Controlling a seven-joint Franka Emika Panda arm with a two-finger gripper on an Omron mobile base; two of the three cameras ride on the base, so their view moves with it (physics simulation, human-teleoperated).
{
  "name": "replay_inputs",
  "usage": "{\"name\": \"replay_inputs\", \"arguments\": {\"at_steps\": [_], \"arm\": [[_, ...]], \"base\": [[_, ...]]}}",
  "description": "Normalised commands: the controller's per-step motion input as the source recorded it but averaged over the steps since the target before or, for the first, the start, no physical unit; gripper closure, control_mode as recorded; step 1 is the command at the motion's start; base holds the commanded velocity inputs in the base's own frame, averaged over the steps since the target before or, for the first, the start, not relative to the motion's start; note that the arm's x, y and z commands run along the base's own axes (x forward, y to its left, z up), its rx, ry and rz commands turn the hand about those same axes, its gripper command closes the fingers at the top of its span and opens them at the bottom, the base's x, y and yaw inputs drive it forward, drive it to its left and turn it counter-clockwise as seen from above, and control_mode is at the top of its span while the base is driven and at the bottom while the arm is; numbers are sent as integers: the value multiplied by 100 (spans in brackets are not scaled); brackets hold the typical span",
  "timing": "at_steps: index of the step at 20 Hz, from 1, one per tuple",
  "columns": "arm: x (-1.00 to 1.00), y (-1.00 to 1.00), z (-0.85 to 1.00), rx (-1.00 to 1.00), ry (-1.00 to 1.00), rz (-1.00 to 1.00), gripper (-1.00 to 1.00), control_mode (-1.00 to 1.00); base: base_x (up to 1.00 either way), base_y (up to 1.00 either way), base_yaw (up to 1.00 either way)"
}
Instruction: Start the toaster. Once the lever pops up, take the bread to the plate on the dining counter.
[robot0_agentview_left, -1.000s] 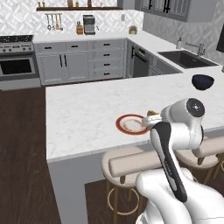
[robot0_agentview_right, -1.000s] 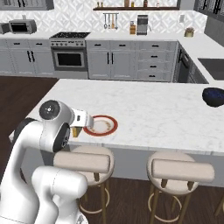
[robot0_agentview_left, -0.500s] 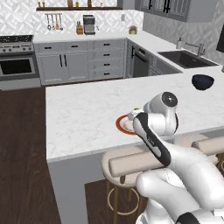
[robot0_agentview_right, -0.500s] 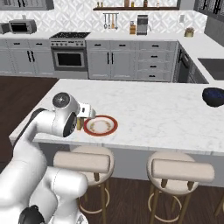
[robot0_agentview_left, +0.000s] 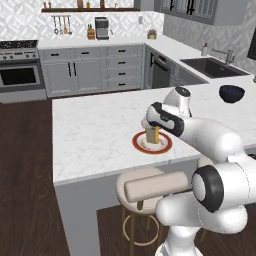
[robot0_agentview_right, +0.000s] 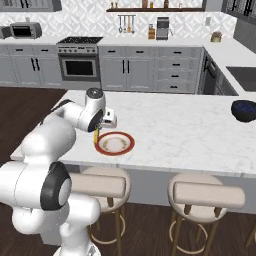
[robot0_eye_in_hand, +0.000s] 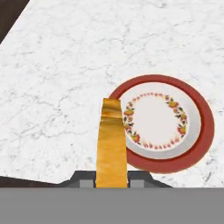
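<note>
The claw (robot0_agentview_left: 151, 129) is closed on the bread (robot0_eye_in_hand: 112, 142), holding the slice edge-up between its two fingers. The bread hangs over the near-left rim of the plate (robot0_eye_in_hand: 199, 113), above it rather than lying on it. The plate sits flat on the white marble counter (robot0_agentview_left: 95, 130), close to the edge by the stools (robot0_agentview_right: 202, 194). A dark bowl (robot0_agentview_left: 231, 93) sits well apart at the far right.
</note>
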Motion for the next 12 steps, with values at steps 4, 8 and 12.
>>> {"name": "replay_inputs", "arguments": {"at_steps": [4, 8, 12], "arm": [[57, 1, -35, 4, 6, 8, 100, -100], [51, 0, -27, 18, -8, 0, 100, -100], [40, 6, -57, 8, 0, 0, 100, -100]], "base": [[0, 0, 0], [0, 0, 0], [0, 0, 0]]}}
